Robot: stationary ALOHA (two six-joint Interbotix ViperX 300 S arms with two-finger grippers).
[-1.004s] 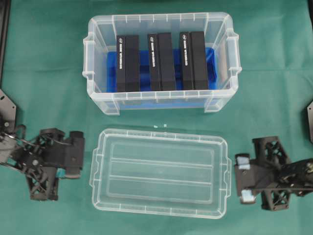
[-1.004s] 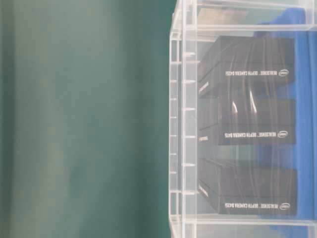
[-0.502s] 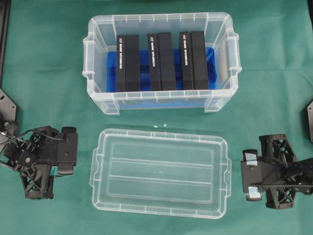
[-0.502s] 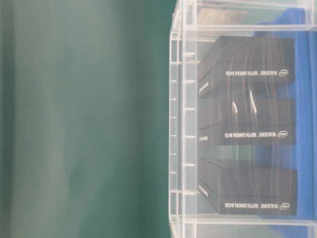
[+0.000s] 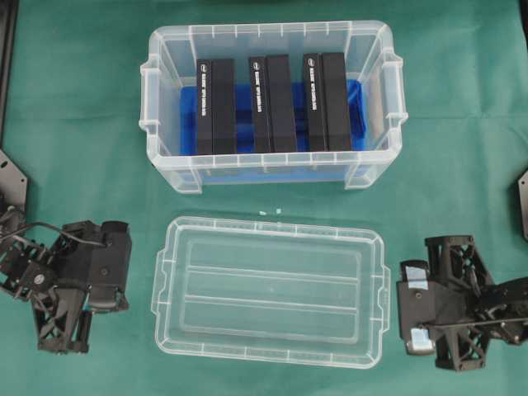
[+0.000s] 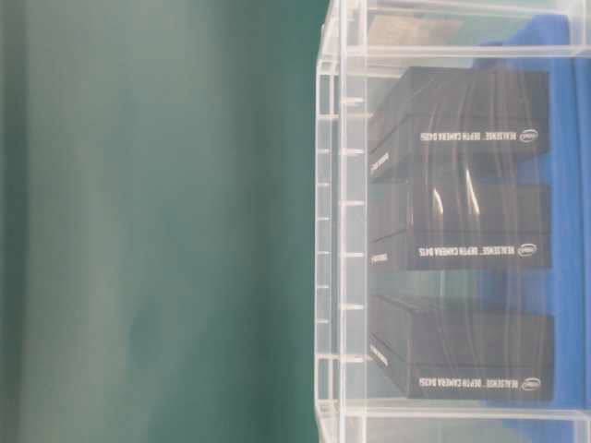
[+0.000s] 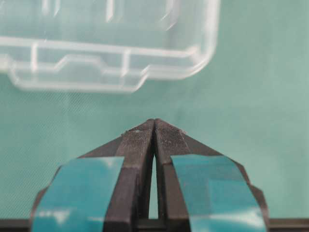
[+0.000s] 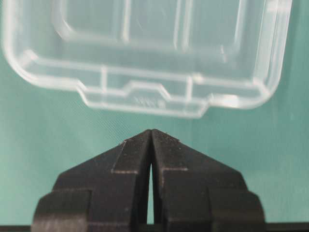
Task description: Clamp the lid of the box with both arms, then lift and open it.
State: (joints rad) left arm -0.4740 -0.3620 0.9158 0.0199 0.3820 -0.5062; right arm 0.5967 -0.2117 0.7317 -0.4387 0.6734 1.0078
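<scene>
Left end effector: tips together, gripping nothing, just beside the lid. You see the lid flat on the counter, off the box. Right end effector: likewise together, empty. Task appears unfinished; open and grip the lid next.

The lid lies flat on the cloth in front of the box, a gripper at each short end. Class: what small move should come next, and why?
Probably opening both grippers to grasp the lid: it is still off the box and lies flat on the cloth, untouched. The left gripper and right gripper are both shut and empty, each short of a lid end. A small move in to the lid ends, jaws open, seems most sensible.
</scene>
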